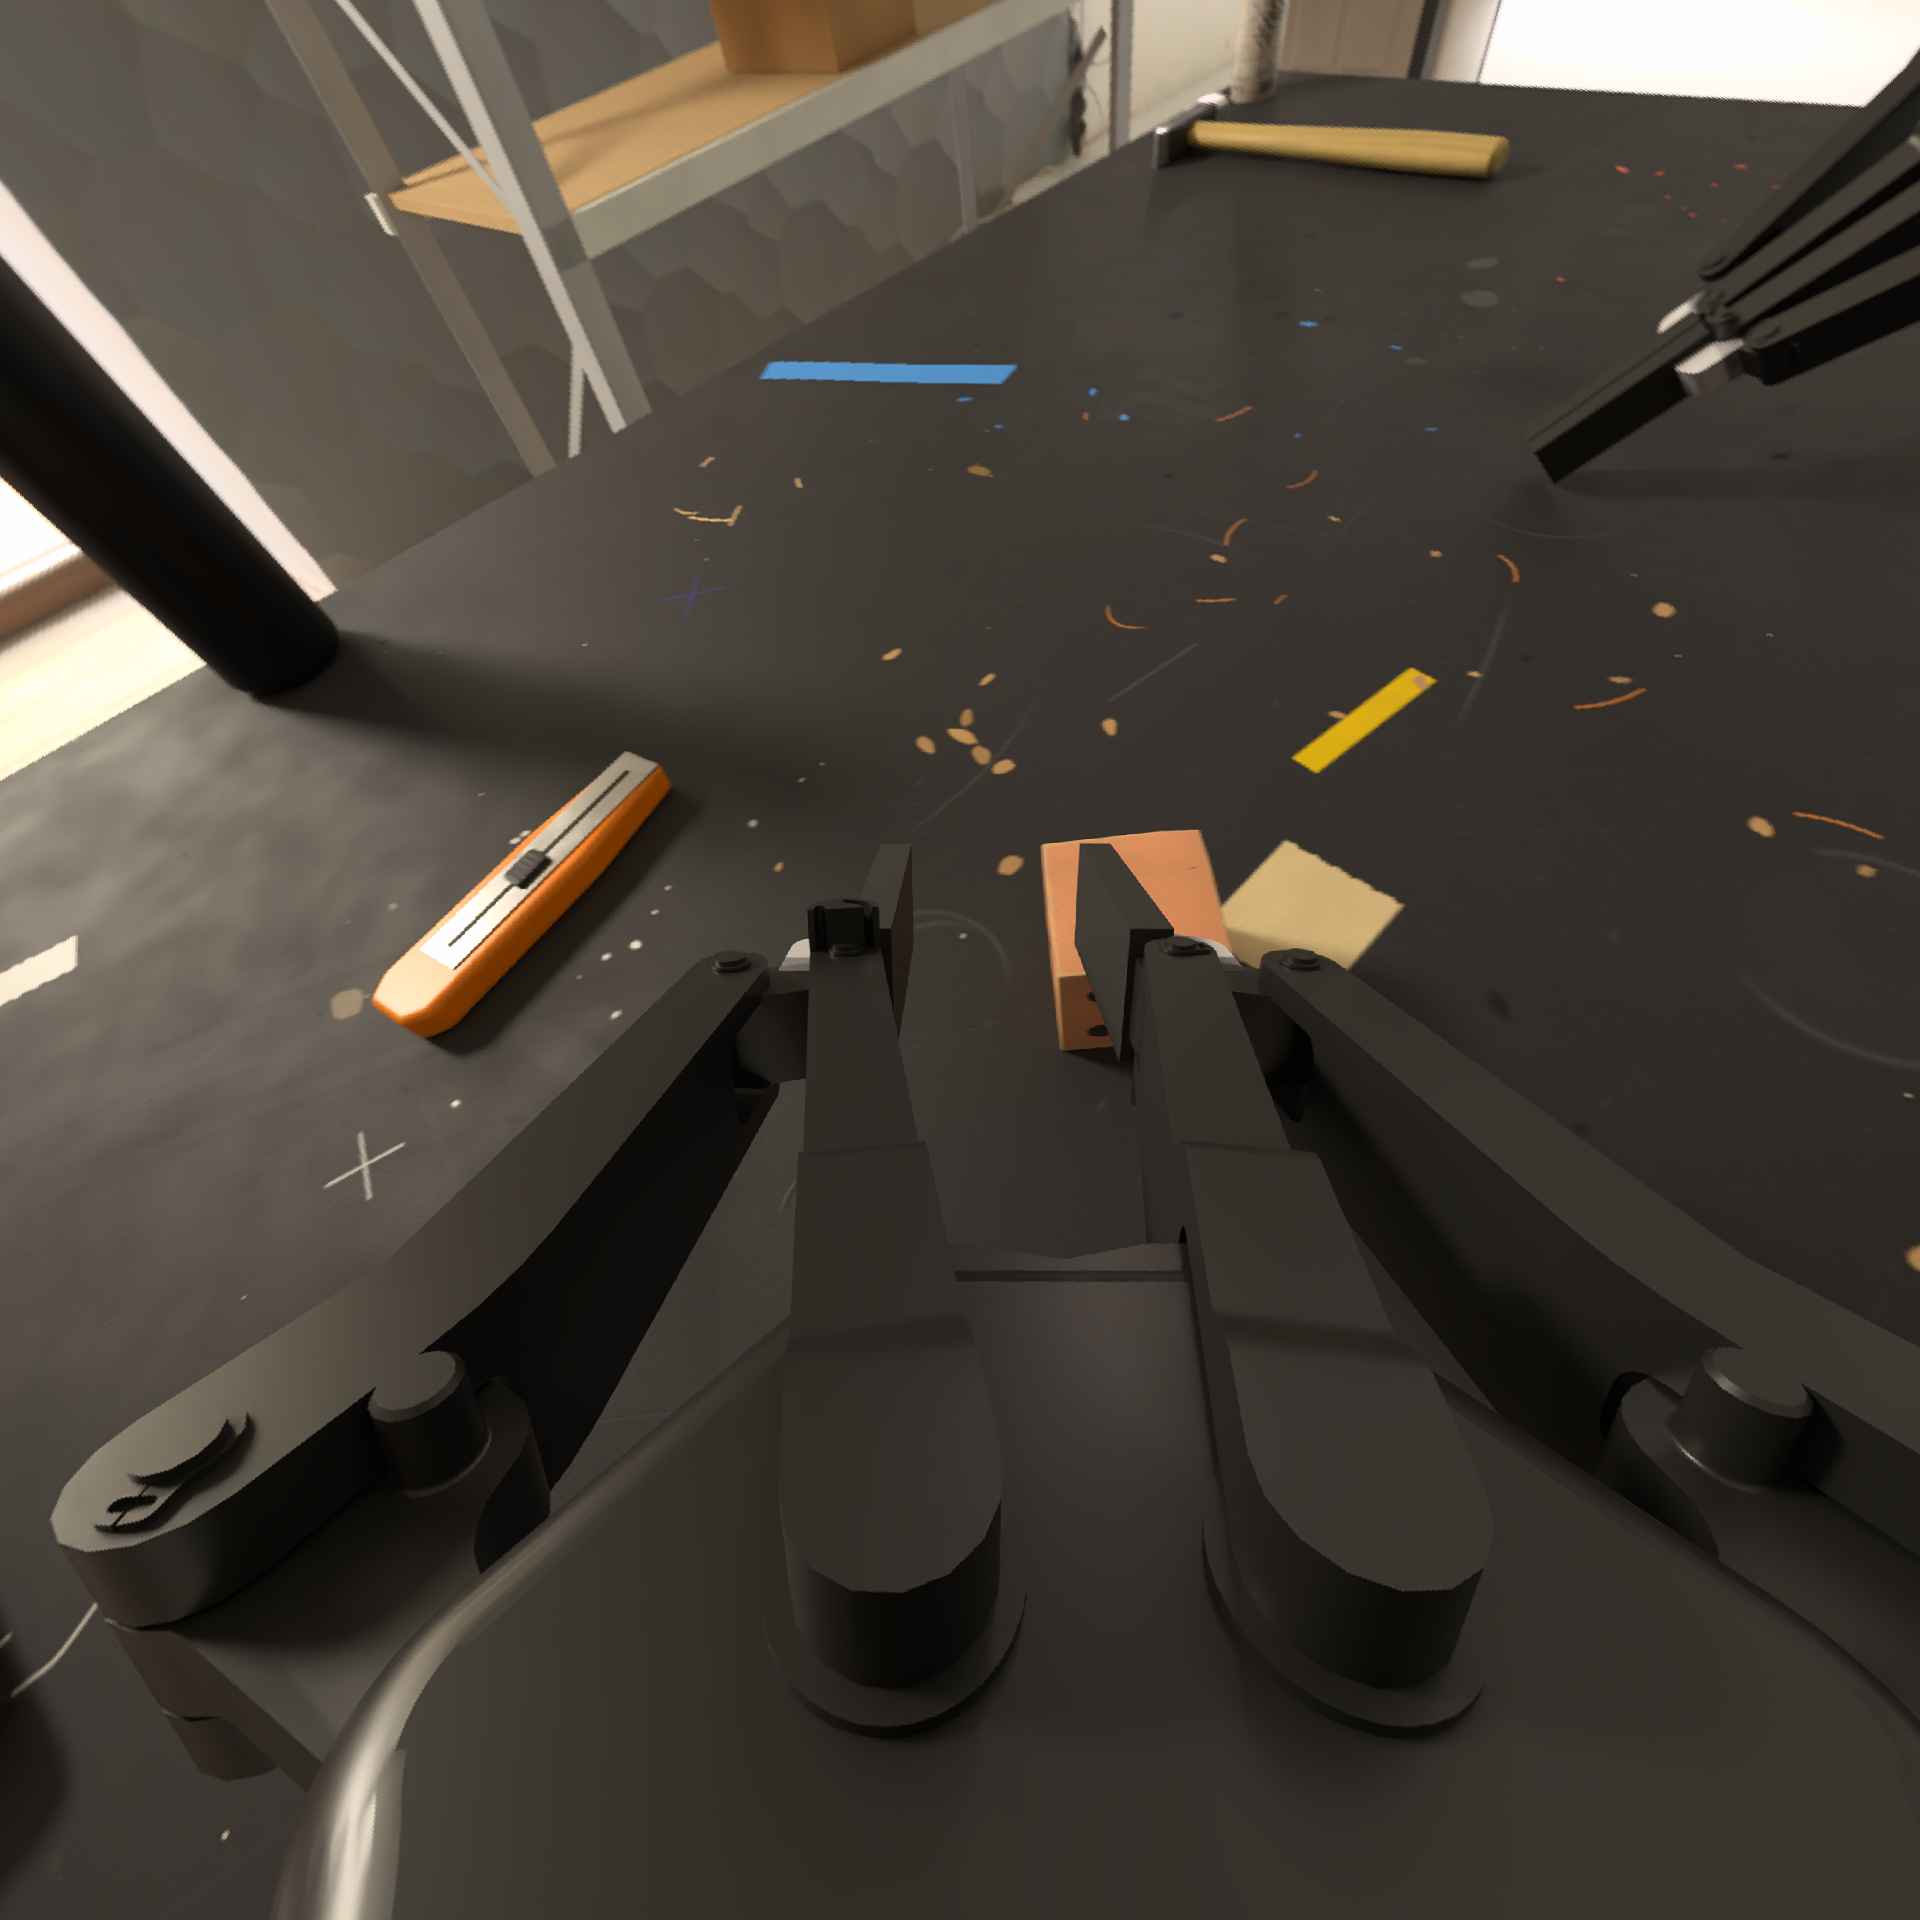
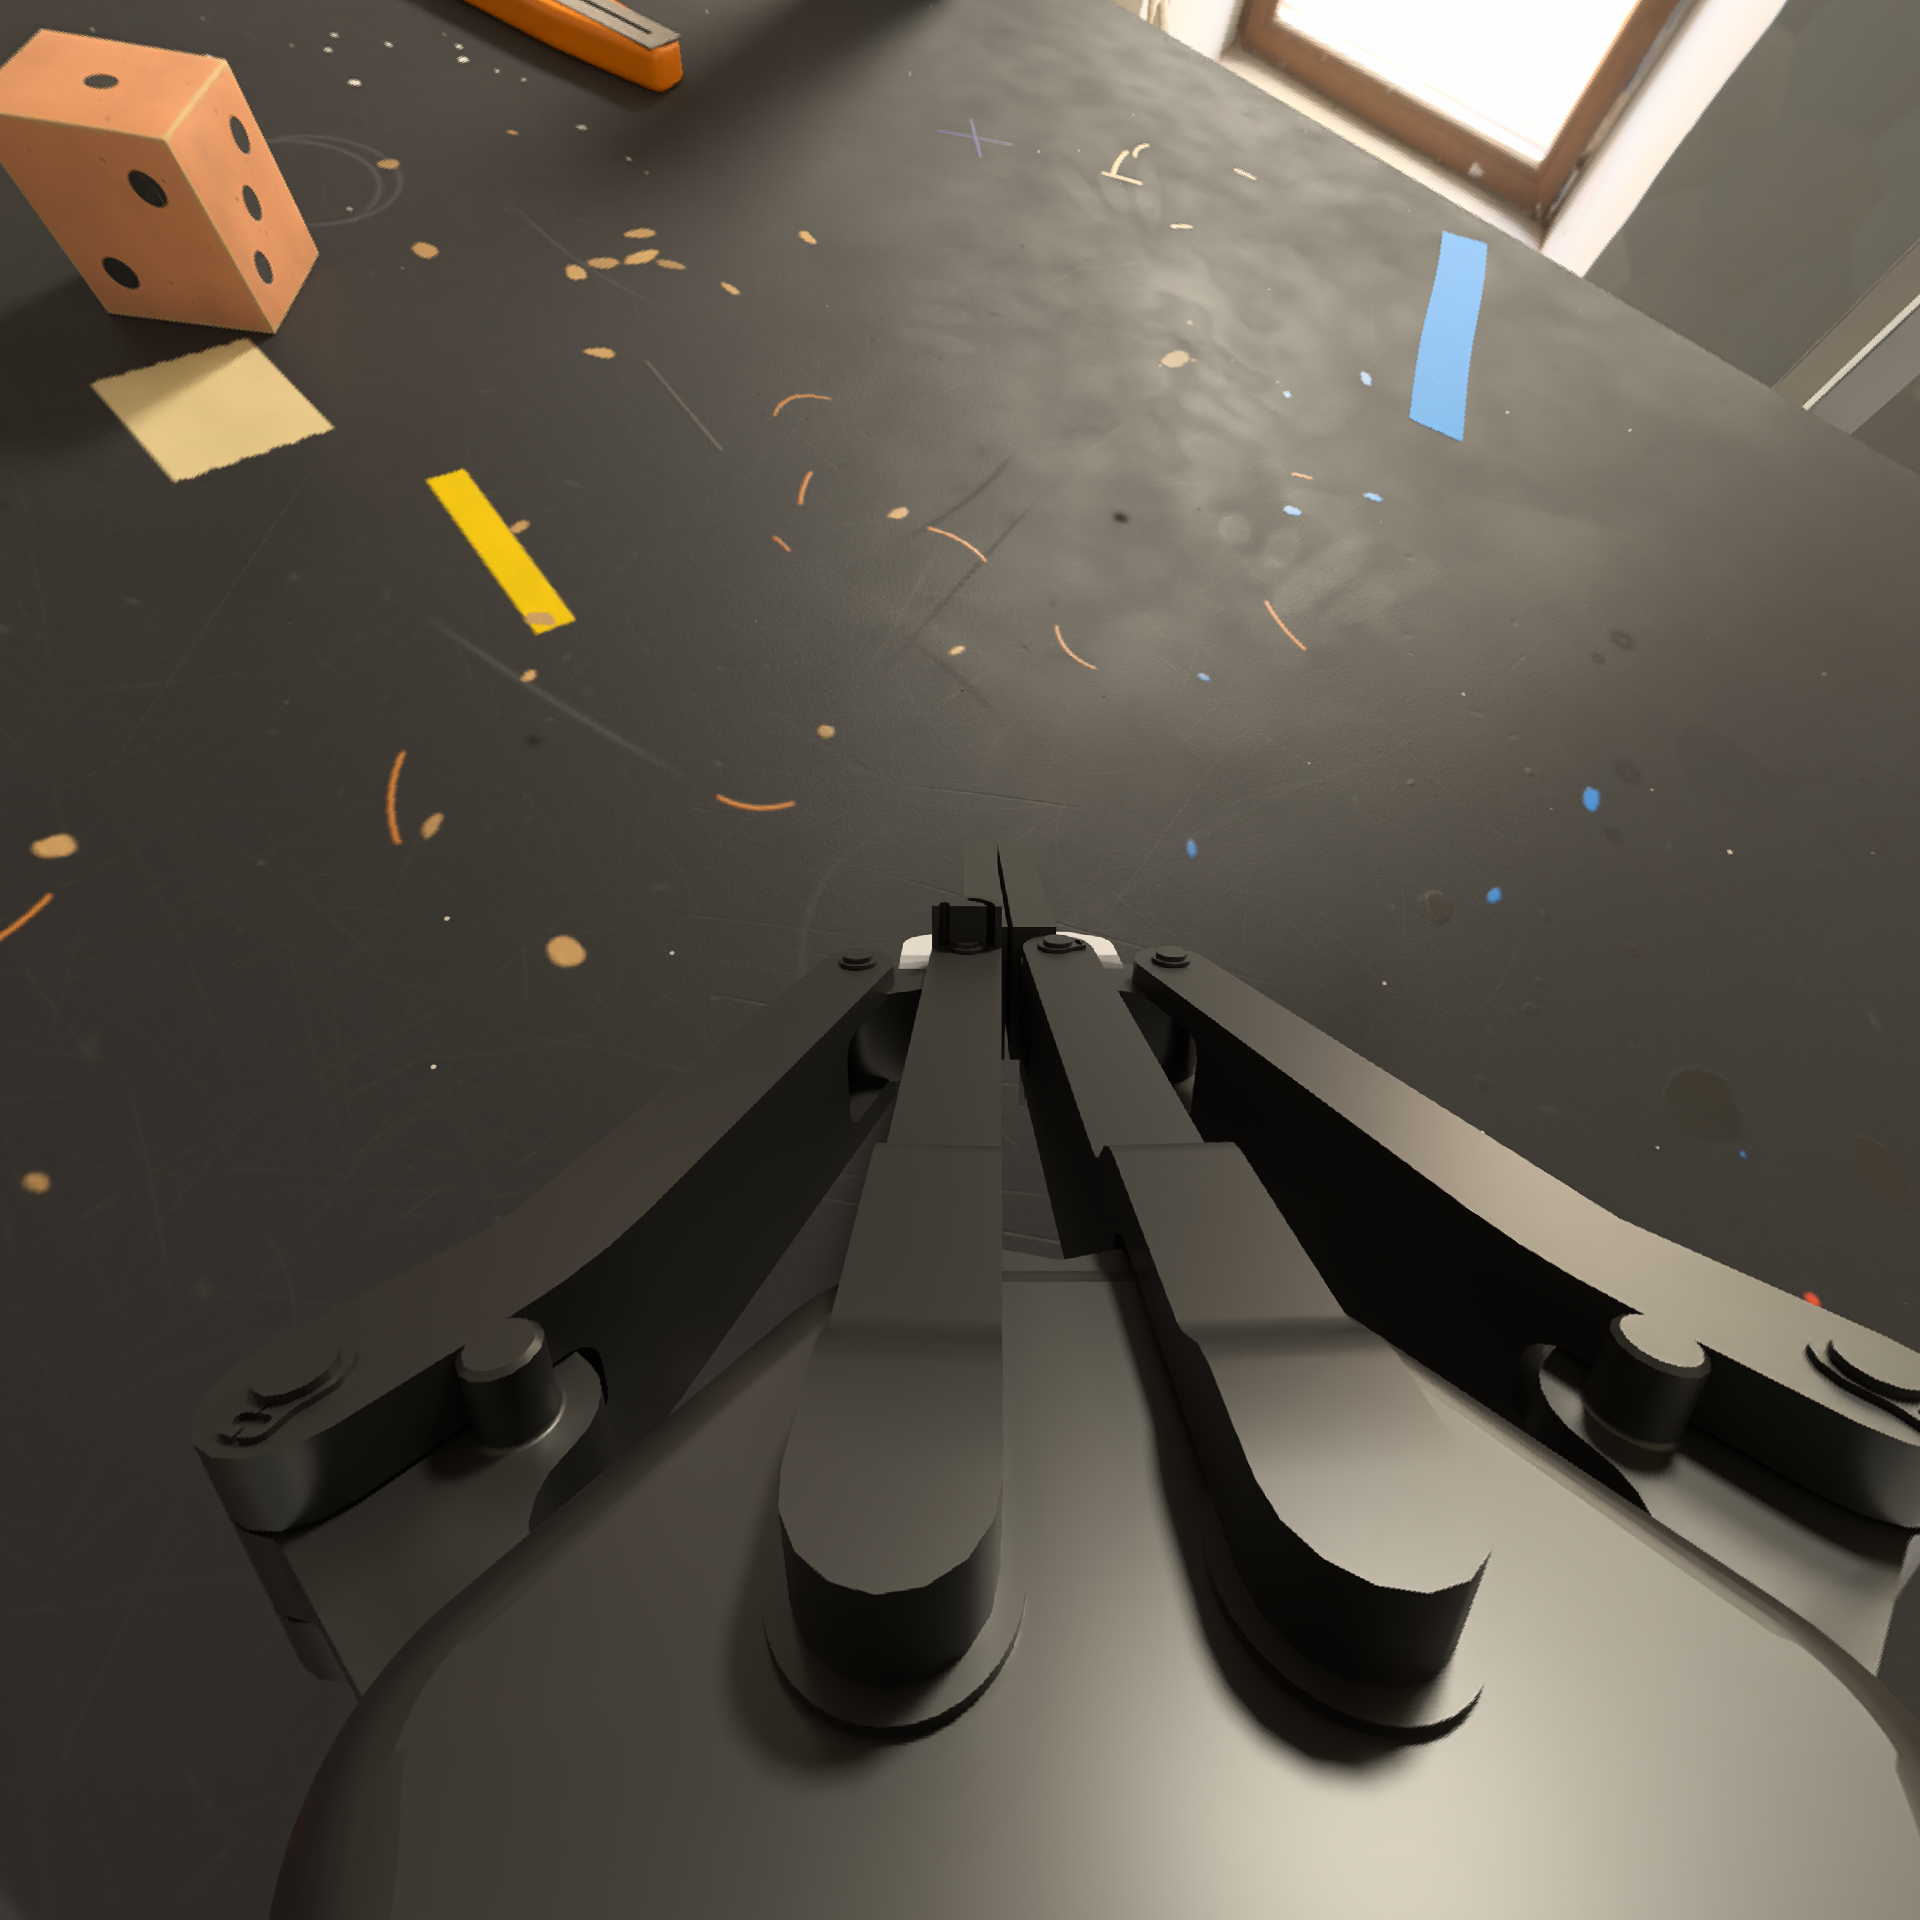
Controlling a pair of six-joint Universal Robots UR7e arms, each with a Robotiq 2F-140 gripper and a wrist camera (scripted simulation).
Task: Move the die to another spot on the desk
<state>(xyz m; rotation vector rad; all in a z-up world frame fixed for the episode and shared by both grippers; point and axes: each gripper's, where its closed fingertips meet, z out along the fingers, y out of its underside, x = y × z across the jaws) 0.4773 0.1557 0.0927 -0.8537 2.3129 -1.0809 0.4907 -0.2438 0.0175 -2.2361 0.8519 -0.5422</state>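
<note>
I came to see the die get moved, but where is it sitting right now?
The orange die rests on the dark desk, top left in the right wrist view, beside a beige paper square; the left gripper is open near it.

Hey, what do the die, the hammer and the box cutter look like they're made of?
Die: likely painted wood or matte plastic; flat orange faces, sharp edges, black pips, no gloss. Hammer: pale handle looks like wood; small grey head looks like metal. Box cutter: orange body with a slight sheen, probably plastic; grey top strip and dark slider could be metal or plastic.
</note>
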